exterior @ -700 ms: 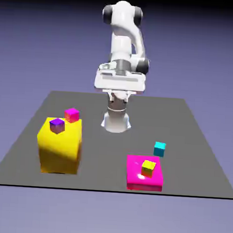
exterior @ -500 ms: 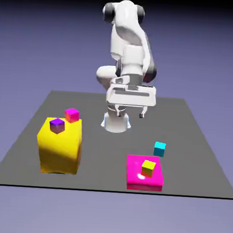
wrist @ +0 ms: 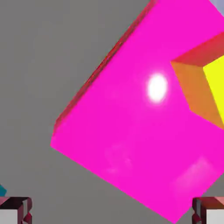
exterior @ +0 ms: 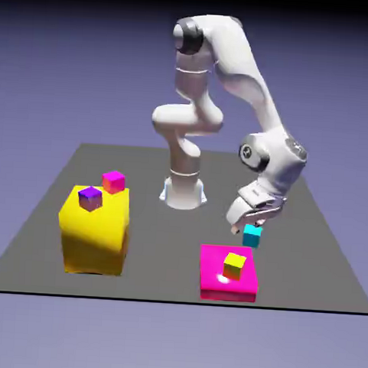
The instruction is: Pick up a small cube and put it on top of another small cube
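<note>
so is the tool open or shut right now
Open: in the hand view the tool shows its two fingertips far apart at the bottom corners, nothing between them but the magenta block.

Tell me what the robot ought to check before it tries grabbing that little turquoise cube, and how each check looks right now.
1. Pincer near the cyan cube: ok, it hangs just above and beside it in the exterior view.
2. Cube centred between the fingertips: not ok; the hand view shows only a cyan sliver at its lower left edge, outside the tips.
3. Pincer open: ok, the tips sit far apart in the hand view with nothing between them.
4. Cube free to lift: ok, it sits alone on the table, behind the magenta block.
5. Landing spot ready: ok, the small yellow cube lies flat on the magenta block, top bare.
</note>
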`<state>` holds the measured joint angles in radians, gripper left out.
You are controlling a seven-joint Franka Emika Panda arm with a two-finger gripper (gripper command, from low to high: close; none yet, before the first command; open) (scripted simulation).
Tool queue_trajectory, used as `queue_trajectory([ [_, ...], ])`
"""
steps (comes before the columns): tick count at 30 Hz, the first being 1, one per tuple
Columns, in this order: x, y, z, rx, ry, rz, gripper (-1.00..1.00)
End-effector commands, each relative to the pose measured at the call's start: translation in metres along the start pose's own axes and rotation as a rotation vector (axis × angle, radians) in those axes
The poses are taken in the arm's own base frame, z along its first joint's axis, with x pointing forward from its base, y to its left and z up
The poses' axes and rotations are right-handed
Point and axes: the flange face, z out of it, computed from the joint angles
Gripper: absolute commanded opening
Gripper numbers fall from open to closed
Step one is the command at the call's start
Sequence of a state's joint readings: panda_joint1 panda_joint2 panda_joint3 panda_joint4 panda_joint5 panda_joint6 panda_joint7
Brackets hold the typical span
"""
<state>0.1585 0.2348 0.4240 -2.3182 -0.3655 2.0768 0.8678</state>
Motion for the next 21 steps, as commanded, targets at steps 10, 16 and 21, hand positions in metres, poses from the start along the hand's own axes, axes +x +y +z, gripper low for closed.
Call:
queue_trajectory([
  [10,-0.054,-0.104,0.047,-0.367,-0.179,-0.297,0.0],
  [16,-0.091,-0.151,0.066,-0.57,-0.239,-0.447,0.0],
  [21,-0.097,-0.138,0.121,-0.602,-0.246,-0.469,0.0],
])
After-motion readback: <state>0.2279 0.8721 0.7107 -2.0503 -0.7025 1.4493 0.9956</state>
